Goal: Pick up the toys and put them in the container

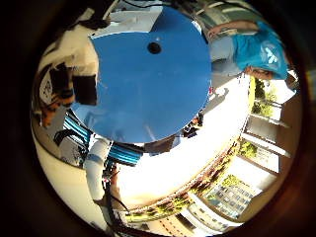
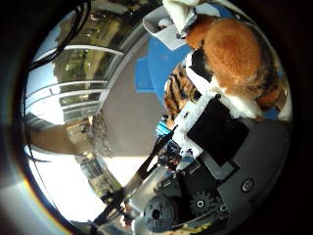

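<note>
Judged the main risk over the wide blue counter [image 1: 148, 84]: could have lost the toy tiger [image 2: 234, 54] onto it short of the container, since soft plush gives under pressure and slides against hard plastic. Held the tiger close against the palm, off the counter as far as could be seen, with the hand [image 2: 215, 132] closed on it and fingers [image 2: 195, 110] pressed into its striped flank. Gripped only part of the body, by the look of it. Left the rest bulging free, so could have let it sag, twist or work loose on a quick swing. Made out a white box-like thing [image 2: 164, 29] on the counter beyond the tiger, possibly the container. Could not tell for certain, nor see its opening. Reckoned a release aimed badly would have caught its rim or tipped so light a thing over. Feared also that fur might snag on the hand's edges and cling at release.

As to make:

- **Counter:** noted it as round, flat, smooth and hard, evenly blue, with a small dark hole [image 1: 154, 48] near its middle.
- **Tiger:** found it rounded and stuffed, furry, orange with black stripes and white patches, yielding to the touch.
- **Hand:** saw it as rigid and boxy, in black and white plastic blocks with metal screws and a dark toothed gear.
- **White thing:** took it for thin, stiff plastic, plain-sided.
</note>
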Tool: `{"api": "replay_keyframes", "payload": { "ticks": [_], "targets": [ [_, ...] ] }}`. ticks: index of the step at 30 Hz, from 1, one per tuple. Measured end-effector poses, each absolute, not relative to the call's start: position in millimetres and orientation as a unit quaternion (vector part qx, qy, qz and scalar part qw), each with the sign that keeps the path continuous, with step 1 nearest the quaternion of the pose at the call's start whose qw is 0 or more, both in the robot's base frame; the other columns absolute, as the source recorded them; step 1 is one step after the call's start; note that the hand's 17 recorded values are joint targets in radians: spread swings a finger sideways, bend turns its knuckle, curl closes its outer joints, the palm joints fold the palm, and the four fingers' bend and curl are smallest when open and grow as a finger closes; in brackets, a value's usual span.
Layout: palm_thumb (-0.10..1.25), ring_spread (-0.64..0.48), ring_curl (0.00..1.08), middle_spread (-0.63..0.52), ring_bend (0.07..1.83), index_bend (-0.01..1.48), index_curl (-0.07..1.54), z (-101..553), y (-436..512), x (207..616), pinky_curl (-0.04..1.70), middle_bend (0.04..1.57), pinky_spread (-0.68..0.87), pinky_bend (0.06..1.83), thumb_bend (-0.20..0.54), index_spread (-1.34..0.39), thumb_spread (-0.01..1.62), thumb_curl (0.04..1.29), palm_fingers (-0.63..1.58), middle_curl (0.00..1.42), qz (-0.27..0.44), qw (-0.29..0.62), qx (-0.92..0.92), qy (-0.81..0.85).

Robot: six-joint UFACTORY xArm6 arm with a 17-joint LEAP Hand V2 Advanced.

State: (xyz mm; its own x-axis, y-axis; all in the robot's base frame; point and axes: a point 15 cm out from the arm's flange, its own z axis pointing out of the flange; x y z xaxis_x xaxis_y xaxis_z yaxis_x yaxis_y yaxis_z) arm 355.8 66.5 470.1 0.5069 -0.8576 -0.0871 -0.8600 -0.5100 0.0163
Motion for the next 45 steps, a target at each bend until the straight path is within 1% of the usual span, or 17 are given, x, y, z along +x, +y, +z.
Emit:
{"api": "replay_keyframes", "payload": {
  "ticks": [3, 6, 10, 14, 18, 22, 28, 34, 36, 37, 38, 39, 40, 41, 42, 43, 45],
  "targets": [
    [1.01, -0.10, 0.78, -0.18, 1.60, 0.49, 1.16, 494, 87, 373, 0.82, 1.36, 0.13, 1.67, -0.008, -1.08, 1.12, 0.83, 0.75, 1.05, 0.032, 0.051, -0.870, 0.489],
    [1.01, -0.10, 0.78, -0.18, 1.61, 0.48, 1.23, 498, 112, 394, 0.82, 1.37, 0.13, 1.67, -0.011, -1.09, 1.11, 0.84, 0.75, 1.05, 0.024, 0.090, -0.868, 0.488],
    [1.01, -0.10, 0.77, -0.18, 1.62, 0.47, 1.29, 510, 142, 438, 0.83, 1.37, 0.13, 1.66, -0.012, -1.09, 1.10, 0.87, 0.77, 1.04, -0.023, 0.155, -0.857, 0.490],
    [1.00, -0.10, 0.77, -0.17, 1.62, 0.45, 1.35, 511, 175, 477, 0.83, 1.37, 0.12, 1.66, -0.012, -1.09, 1.09, 0.89, 0.78, 1.03, -0.047, 0.206, -0.843, 0.494],
    [0.99, -0.10, 0.76, -0.17, 1.62, 0.45, 1.39, 508, 211, 529, 0.83, 1.37, 0.12, 1.65, -0.012, -1.09, 1.09, 0.90, 0.80, 1.02, -0.086, 0.261, -0.826, 0.493],
    [0.97, -0.09, 0.76, -0.16, 1.61, 0.44, 1.43, 475, 247, 578, 0.83, 1.37, 0.13, 1.63, -0.016, -1.08, 1.08, 0.92, 0.82, 1.01, -0.103, 0.290, -0.814, 0.492],
    [0.95, -0.09, 0.75, -0.16, 1.59, 0.44, 1.48, 413, 279, 617, 0.84, 1.36, 0.13, 1.62, -0.015, -1.06, 1.07, 0.94, 0.83, 1.00, -0.104, 0.293, -0.812, 0.494],
    [0.82, -0.09, 0.74, -0.16, 1.57, 0.44, 1.51, 376, 285, 647, 0.85, 1.36, 0.13, 1.59, -0.048, -1.05, 1.05, 0.93, 0.82, 0.99, -0.115, 0.303, -0.797, 0.510],
    [0.77, -0.07, 0.73, -0.16, 1.55, 0.47, 1.49, 369, 285, 655, 0.83, 1.32, 0.14, 1.55, -0.056, -1.04, 1.05, 0.91, 0.86, 0.97, -0.120, 0.306, -0.794, 0.512],
    [0.72, -0.01, 0.67, -0.13, 1.42, 0.50, 1.45, 365, 282, 658, 0.79, 1.24, 0.18, 1.46, -0.070, -1.03, 1.05, 0.88, 0.87, 0.92, -0.122, 0.306, -0.793, 0.513],
    [0.70, 0.03, 0.65, -0.13, 1.34, 0.46, 1.40, 362, 279, 659, 0.79, 1.08, 0.21, 1.45, -0.062, -1.02, 1.06, 0.85, 0.66, 0.86, -0.121, 0.303, -0.793, 0.515],
    [0.68, 0.07, 0.66, -0.12, 1.31, 0.35, 1.36, 357, 276, 660, 0.81, 0.89, 0.23, 1.49, -0.055, -0.99, 1.06, 0.83, 0.36, 0.81, -0.119, 0.298, -0.794, 0.516],
    [0.66, 0.09, 0.65, -0.11, 1.25, 0.31, 1.33, 354, 274, 661, 0.81, 0.78, 0.25, 1.48, -0.060, -0.97, 1.06, 0.81, 0.15, 0.77, -0.119, 0.295, -0.796, 0.514],
    [0.65, 0.11, 0.64, -0.10, 1.21, 0.29, 1.31, 353, 273, 661, 0.81, 0.72, 0.26, 1.47, -0.055, -0.96, 1.06, 0.80, 0.06, 0.74, -0.120, 0.292, -0.798, 0.513],
    [0.65, 0.12, 0.63, -0.09, 1.19, 0.28, 1.28, 351, 271, 660, 0.80, 0.68, 0.28, 1.45, -0.049, -0.95, 1.06, 0.79, 0.03, 0.72, -0.118, 0.289, -0.800, 0.513],
    [0.63, 0.16, 0.54, -0.06, 1.02, 0.21, 1.21, 351, 270, 657, 0.75, 0.57, 0.31, 1.38, -0.052, -0.92, 1.06, 0.76, -0.19, 0.65, -0.115, 0.285, -0.802, 0.512],
    [0.62, 0.19, 0.48, -0.03, 0.93, 0.15, 1.15, 350, 268, 650, 0.70, 0.49, 0.34, 1.32, -0.048, -0.88, 1.07, 0.74, -0.22, 0.59, -0.107, 0.273, -0.812, 0.505]
  ]
}}
